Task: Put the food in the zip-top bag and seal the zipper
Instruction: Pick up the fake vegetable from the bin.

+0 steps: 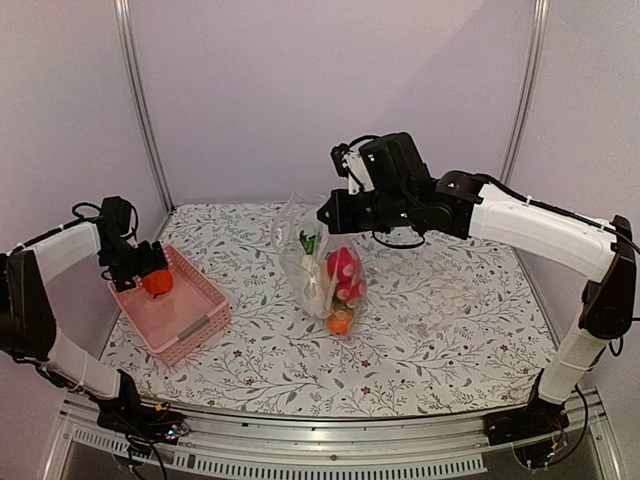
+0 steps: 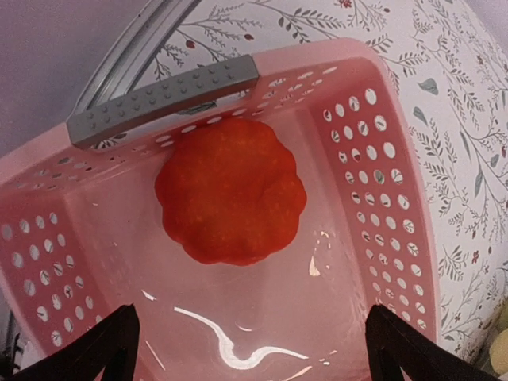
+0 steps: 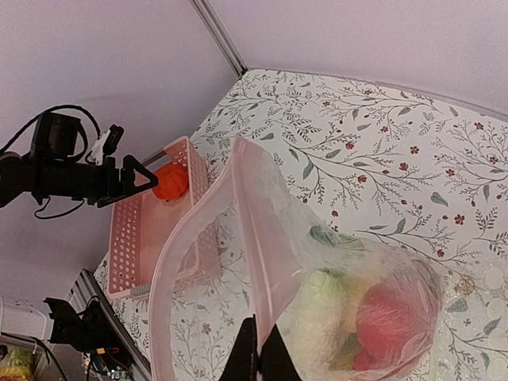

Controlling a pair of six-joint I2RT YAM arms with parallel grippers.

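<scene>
Most food (image 1: 343, 275) sits inside the zip-top bag (image 1: 300, 240), piled at its bottom, hanging just below the right gripper (image 3: 258, 349). Red, orange, green pieces and a white radish show through the plastic. That pincer is clenched on the zipper (image 3: 255, 254), pinching one lip and lifting it. The mouth gapes toward the other arm, likely held so for loading. Bag bottom rests on table (image 1: 450, 330). One orange pumpkin (image 2: 230, 194) lies in pink basket (image 2: 381, 159), straight ahead of left gripper (image 2: 250, 325), untouched. Its fingers are spread wide, grasping nothing. Looks like pre-grasp on the last piece. Zipper not yet sealed.
</scene>
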